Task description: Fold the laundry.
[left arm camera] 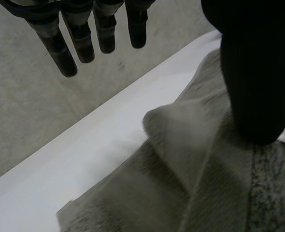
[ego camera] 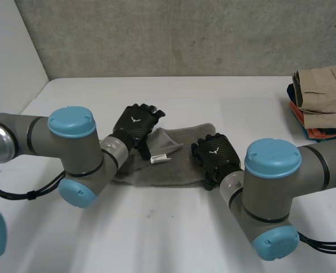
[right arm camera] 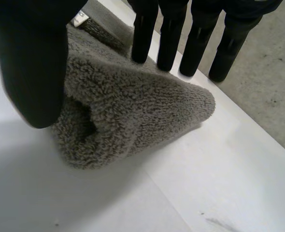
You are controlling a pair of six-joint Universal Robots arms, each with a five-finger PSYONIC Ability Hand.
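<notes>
Both spread open | left robot hand: thumb on grey towel | right robot hand: astride towel's rolled end

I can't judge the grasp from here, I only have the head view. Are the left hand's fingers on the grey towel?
Observer: No. In its wrist view the left hand keeps its fingers straight and clear of the towel; just its thumb rests on the cloth.
Operator: And the right hand?
Observer: The right hand has straight fingertips mostly past the edge of the towel's doubled-over end, with its thumb at the fold's other side.
Operator: Is that end lifted?
Observer: No, it lies on the table.
</notes>
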